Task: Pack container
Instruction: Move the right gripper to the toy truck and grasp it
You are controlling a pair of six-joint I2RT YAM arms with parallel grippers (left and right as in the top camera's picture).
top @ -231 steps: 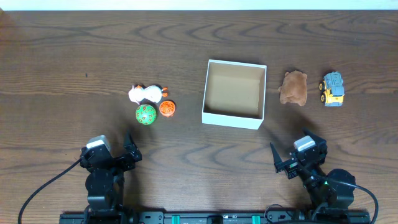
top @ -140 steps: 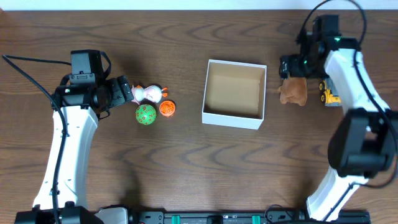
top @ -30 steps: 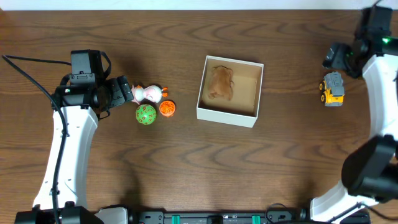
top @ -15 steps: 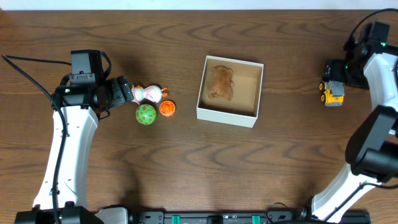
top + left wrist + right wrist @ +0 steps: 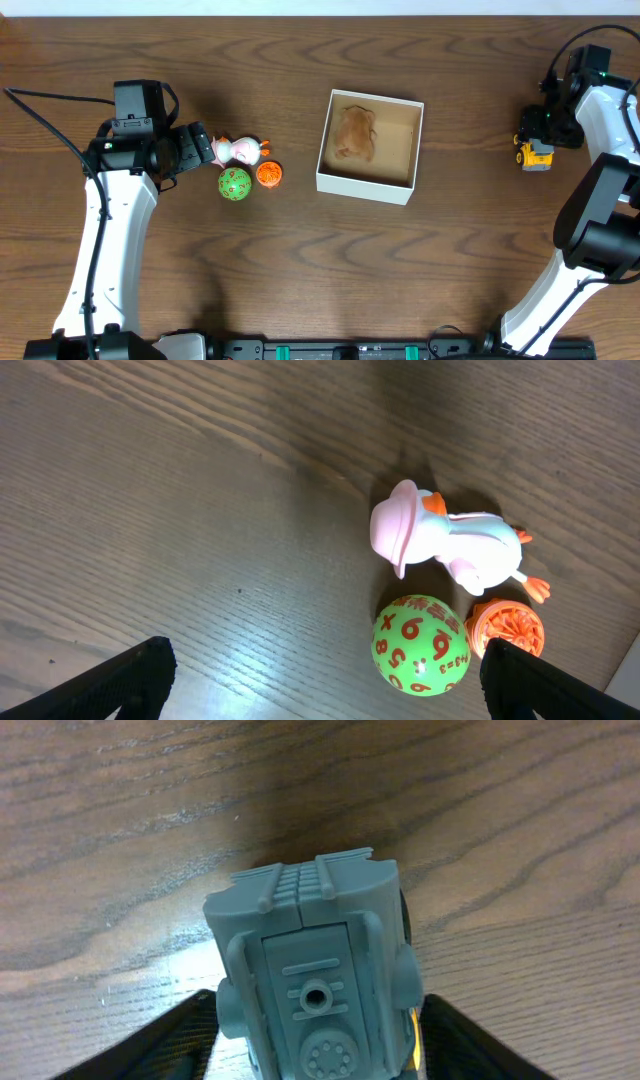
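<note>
The container (image 5: 368, 182) is a white square box with a tan inside, at the table's middle. A brown plush toy (image 5: 354, 133) lies inside it. My right gripper (image 5: 535, 130) is down over a grey and yellow toy truck (image 5: 538, 153) at the far right. In the right wrist view its fingers (image 5: 318, 1020) are at both sides of the grey truck (image 5: 310, 970), which rests on the table. My left gripper (image 5: 197, 146) is open and empty just left of a pink and white duck (image 5: 238, 150). A green number ball (image 5: 234, 184) and an orange disc toy (image 5: 268, 174) lie beside the duck.
In the left wrist view the duck (image 5: 445, 545), the green ball (image 5: 421, 658) and the orange disc (image 5: 505, 628) lie close together on the dark wood table (image 5: 300, 260), between and ahead of the open fingers (image 5: 320, 680).
The right gripper has come down from the table's near right side onto the toy truck and is closing around it. The left arm has moved out to the duck. The plush toy is now in the box.
</note>
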